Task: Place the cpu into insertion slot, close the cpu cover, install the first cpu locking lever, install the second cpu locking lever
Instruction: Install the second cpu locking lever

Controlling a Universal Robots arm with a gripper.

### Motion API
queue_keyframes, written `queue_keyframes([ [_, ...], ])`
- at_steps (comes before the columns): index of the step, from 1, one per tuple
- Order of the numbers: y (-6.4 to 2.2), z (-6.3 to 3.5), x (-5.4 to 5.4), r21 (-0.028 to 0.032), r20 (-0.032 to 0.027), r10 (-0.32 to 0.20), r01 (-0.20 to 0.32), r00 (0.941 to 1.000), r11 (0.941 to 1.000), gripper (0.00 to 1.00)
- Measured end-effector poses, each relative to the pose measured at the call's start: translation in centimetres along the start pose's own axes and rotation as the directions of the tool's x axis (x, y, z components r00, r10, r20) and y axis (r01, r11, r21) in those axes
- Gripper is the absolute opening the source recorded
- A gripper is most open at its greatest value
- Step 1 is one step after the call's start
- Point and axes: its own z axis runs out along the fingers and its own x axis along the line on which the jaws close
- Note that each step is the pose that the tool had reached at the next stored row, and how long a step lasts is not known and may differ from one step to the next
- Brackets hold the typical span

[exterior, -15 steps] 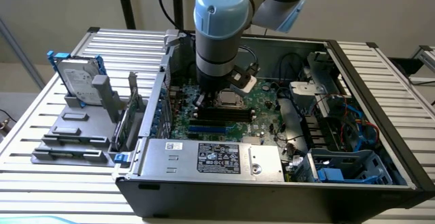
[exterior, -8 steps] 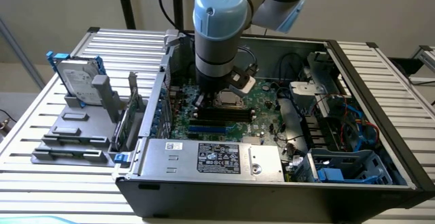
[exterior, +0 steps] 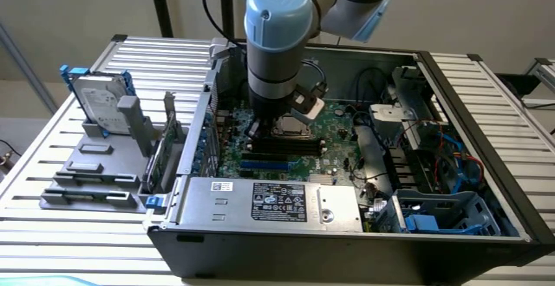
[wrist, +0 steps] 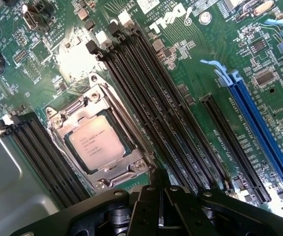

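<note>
I held the gripper (wrist: 160,196) low over the green board (wrist: 195,64), its fingers pressed together on nothing, just beside the socket (wrist: 99,135). The chip (wrist: 96,142) sat flat in that socket, with the silvery cover (wrist: 127,164) already down around it like a frame, both just ahead of the closed fingertips in the wrist view.

I judged the chip light, stiff and fragile, best taken only by its edges, though the cover now left only its top face bare. The cover looked thin, springy sheet metal, to be pushed on its frame rather than pinched. I could not tell whether either locking lever was latched.

The wrist view gave me the chip's printed face, the cover's corner screws and the long black memory slots (wrist: 156,103) right beside the socket. The exterior view gave instead the arm (exterior: 275,45) standing upright inside the open computer case (exterior: 485,104), partly hiding the socket, with the grey power supply (exterior: 269,201) nearer that camera than the gripper, and a hard drive (exterior: 95,97) outside the case.
</note>
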Motion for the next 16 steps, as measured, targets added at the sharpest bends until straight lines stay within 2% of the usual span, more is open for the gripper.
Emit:
queue_keyframes([
  [2,-0.01,0.0,0.0,-0.0044,0.0065,0.0,0.0,1.0,1.0,0.11],
  [5,-0.12,-0.77,0.2,-0.0056,0.0102,0.0,0.0,0.9999,1.0,0.11],
  [8,-0.26,-1.74,0.4,-0.0037,0.0123,0.001,-0.001,0.9999,1.0,0.11],
  [16,-0.26,-1.75,0.4,-0.0031,0.0123,0.001,-0.001,0.9999,1.0,0.11],
])
